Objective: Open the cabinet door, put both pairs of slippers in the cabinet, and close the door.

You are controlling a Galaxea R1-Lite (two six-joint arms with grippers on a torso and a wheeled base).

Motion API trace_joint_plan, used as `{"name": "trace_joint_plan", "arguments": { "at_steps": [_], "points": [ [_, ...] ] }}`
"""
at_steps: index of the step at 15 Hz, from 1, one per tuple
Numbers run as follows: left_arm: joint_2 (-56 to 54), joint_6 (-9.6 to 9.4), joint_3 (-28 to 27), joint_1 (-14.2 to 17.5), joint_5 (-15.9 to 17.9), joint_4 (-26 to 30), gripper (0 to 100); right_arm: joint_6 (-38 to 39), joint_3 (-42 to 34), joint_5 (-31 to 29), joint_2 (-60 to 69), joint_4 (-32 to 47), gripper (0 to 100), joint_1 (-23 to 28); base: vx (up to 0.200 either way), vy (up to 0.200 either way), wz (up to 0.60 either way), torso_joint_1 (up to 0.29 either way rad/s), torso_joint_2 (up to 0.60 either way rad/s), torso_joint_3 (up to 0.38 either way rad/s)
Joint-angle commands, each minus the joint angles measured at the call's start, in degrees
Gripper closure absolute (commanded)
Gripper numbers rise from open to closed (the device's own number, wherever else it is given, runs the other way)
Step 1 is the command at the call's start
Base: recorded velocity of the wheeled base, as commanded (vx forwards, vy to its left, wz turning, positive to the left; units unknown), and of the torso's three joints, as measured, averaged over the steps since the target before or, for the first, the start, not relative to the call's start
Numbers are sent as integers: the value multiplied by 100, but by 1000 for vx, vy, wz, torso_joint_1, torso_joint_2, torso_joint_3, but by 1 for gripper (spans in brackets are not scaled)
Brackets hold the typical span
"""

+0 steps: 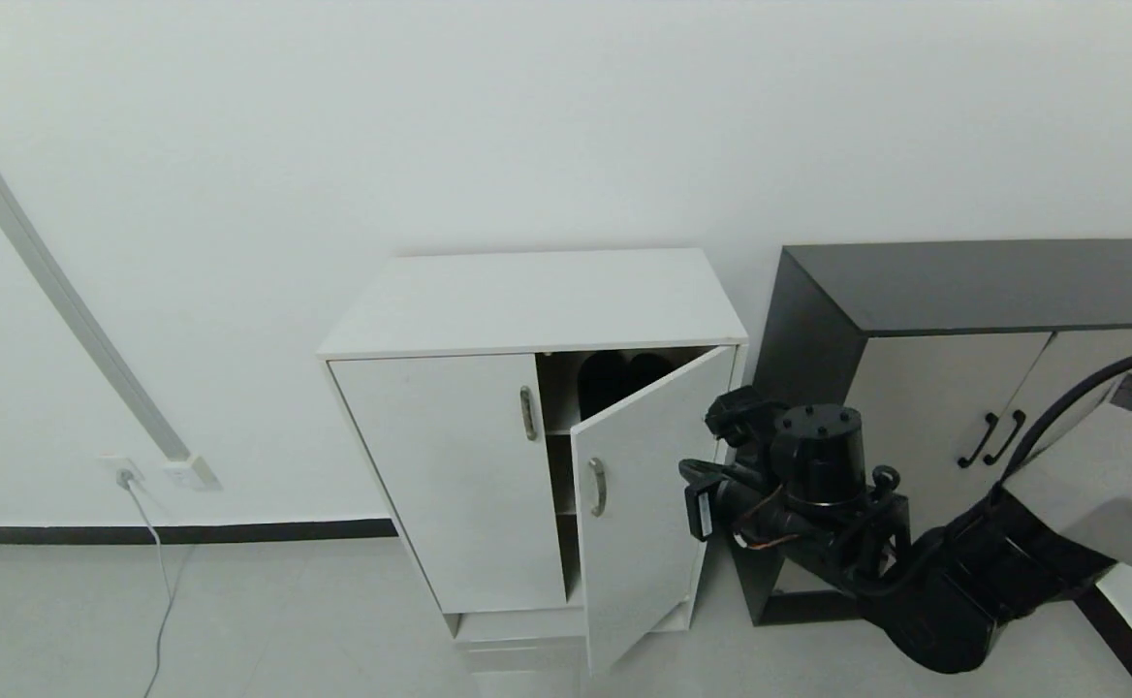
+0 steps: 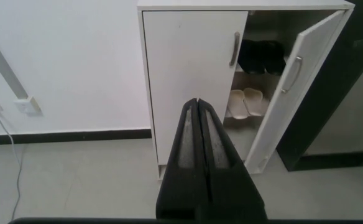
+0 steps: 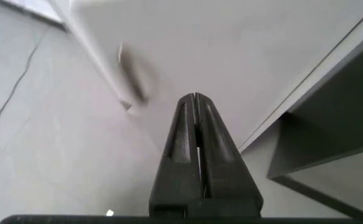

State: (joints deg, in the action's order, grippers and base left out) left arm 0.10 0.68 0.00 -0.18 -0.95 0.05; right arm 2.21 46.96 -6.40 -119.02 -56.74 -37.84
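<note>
A wall socket (image 1: 123, 472) sits low on the wall at the far left, and a grey cable (image 1: 164, 582) hangs from it to the floor (image 1: 236, 620).

The left claw (image 2: 197, 106) has its fingers pressed together and holds nothing. It hangs above the floor well back from the white cabinet (image 1: 537, 301), pointing at the front of the closed left door (image 1: 450, 475). Both pairs of slippers lie beyond this claw and to its right, inside the cabinet.

The black pair (image 2: 262, 56) stands on the top shelf, at its right end, toes toward the back. The pale pair (image 2: 245, 102) lies side by side on the shelf below, near that shelf's front edge. Both show through the gap between the doors.

The right door (image 1: 644, 485) stands ajar, hinged at the cabinet's right edge, its free edge with the metal handle (image 1: 598, 487) swung out toward the robot.

The right claw (image 3: 196, 98) is also closed tight with nothing between its fingers. It points at the outer face of the right door, close to it, with the handle off to one side of its tip. Whether the tip touches the door cannot be told. The door stands between this claw and the slippers.

A dark cabinet (image 1: 963, 281) with pale doors stands just beside the white one, on the right.
</note>
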Motion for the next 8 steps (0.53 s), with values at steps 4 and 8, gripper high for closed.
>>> {"name": "trace_joint_plan", "arguments": {
  "at_steps": [4,8],
  "points": [
    [-1,2,0,1,-10,4,100,-27,-846,165,-166,-760,100,-233,150,0,0,-3,-1,3],
    [-1,2,0,1,-2,-5,100,-27,-837,157,-377,-848,100,-285,200,0,0,8,1,2]
  ]
}}
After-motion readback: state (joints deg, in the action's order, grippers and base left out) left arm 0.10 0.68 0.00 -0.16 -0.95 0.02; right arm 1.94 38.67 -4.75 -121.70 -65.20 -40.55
